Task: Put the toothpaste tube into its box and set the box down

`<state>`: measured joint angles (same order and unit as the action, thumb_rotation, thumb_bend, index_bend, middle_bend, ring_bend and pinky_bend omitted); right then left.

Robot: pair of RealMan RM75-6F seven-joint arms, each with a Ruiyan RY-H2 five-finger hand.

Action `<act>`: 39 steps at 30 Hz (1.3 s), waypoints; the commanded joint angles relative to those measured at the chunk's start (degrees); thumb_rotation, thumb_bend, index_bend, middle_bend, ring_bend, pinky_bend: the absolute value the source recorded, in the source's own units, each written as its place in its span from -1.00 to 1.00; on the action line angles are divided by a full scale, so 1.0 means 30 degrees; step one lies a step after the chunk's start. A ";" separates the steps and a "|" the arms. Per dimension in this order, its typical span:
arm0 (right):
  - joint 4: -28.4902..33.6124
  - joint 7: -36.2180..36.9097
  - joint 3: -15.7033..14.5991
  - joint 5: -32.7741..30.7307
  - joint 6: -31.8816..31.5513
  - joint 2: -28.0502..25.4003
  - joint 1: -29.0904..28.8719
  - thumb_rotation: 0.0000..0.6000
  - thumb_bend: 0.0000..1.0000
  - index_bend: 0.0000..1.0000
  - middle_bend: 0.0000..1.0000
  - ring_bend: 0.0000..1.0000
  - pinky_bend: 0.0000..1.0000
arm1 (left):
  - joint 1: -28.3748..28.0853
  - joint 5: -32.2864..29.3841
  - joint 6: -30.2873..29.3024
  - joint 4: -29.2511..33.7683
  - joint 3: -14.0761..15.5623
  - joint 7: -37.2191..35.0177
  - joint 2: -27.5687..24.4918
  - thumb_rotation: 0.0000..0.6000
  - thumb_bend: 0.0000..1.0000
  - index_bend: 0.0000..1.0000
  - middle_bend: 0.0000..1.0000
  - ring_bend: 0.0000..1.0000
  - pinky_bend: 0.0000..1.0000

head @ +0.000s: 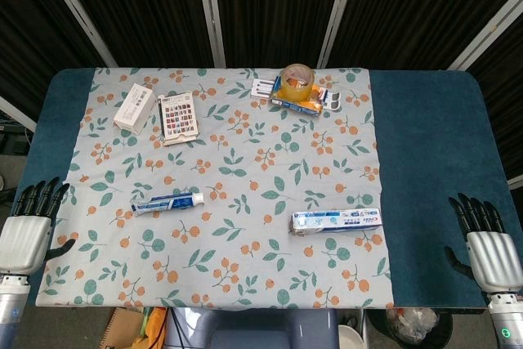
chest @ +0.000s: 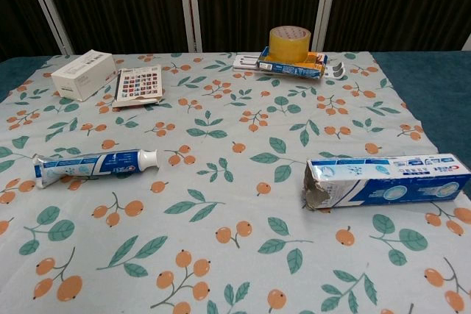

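Blue-white toothpaste tube (chest: 94,165) lying crosswise, cap toward box (chest: 386,180), well apart

tablecloth (chest: 221,211): pale, orange berries, green leaves | toothpaste tube (chest: 96,165): blue-white | box (chest: 386,180): blue-white | tape roll (chest: 289,43): yellow

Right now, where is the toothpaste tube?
The tube lies flat on the floral cloth, on the robot's left in both views, cap pointing toward the box on the right, apart from it.
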<state>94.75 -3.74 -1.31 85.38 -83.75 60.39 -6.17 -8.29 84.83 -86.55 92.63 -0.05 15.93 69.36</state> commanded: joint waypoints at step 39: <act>0.1193 -0.7084 0.2255 -0.4266 0.8795 0.6199 -0.6364 1.00 -0.31 -1.00 -0.66 -0.95 -0.95 | -0.0152 -0.0207 0.1294 0.0328 -0.0327 -0.1217 -0.0469 1.00 -1.00 -1.00 -1.00 -1.00 -0.88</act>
<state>98.95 -24.40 5.09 73.28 -57.78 78.28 -24.74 -8.73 84.22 -82.67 93.60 -1.03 12.29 67.97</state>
